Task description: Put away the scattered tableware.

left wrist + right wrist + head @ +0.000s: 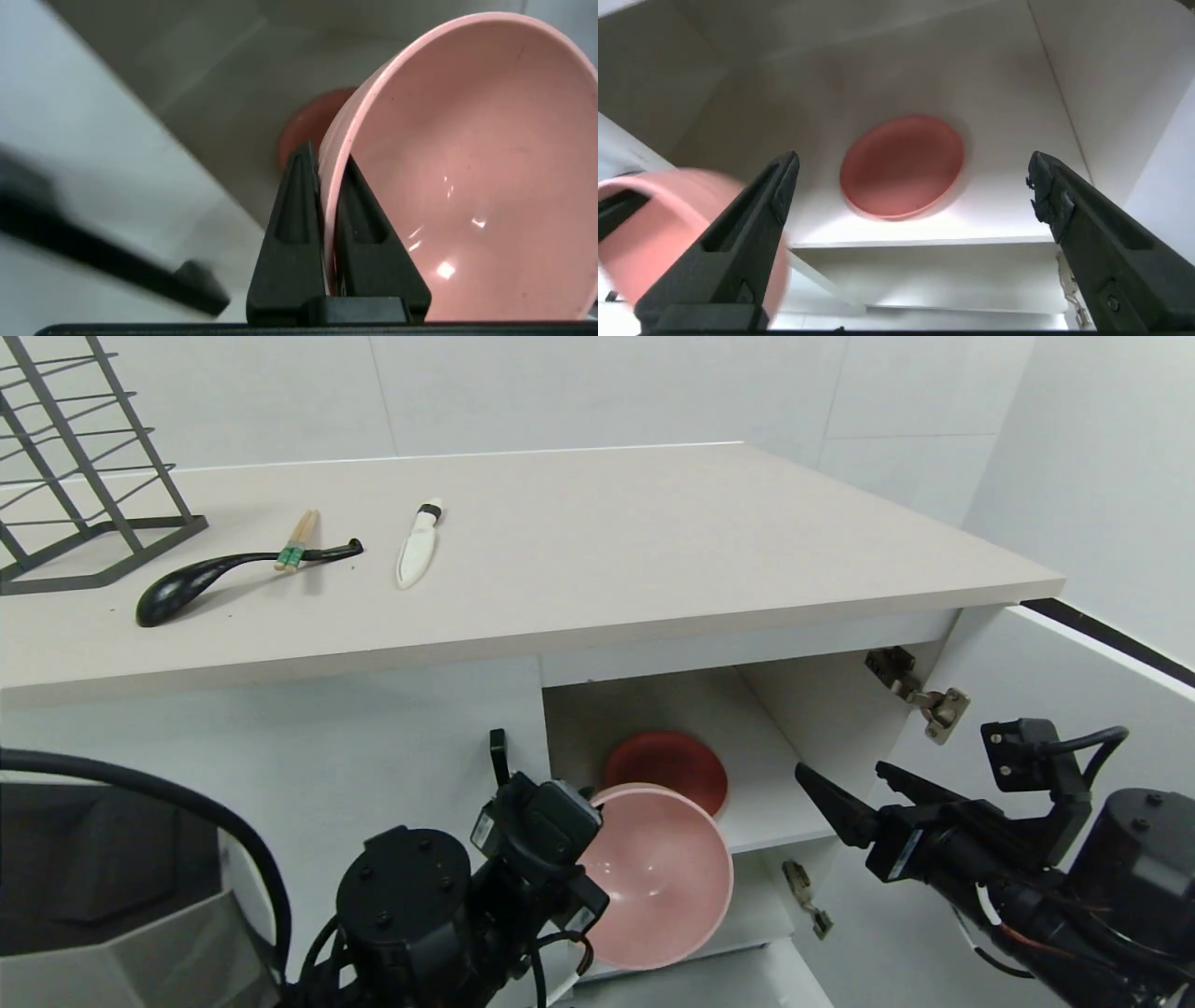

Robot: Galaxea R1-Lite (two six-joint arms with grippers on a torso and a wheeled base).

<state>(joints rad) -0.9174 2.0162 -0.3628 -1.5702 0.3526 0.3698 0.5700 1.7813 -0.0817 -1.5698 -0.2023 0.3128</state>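
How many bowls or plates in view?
2. Pink bowl held by its rim in the left end effector, before the open cabinet; red plate lying on the cabinet shelf. Others may be hidden lower inside.

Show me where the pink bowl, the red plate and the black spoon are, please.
pink bowl (658,877): head view, on its glossy inner surface.
red plate (902,166): right wrist view, on the middle of its face.
black spoon (168,593): head view, on its scoop end.
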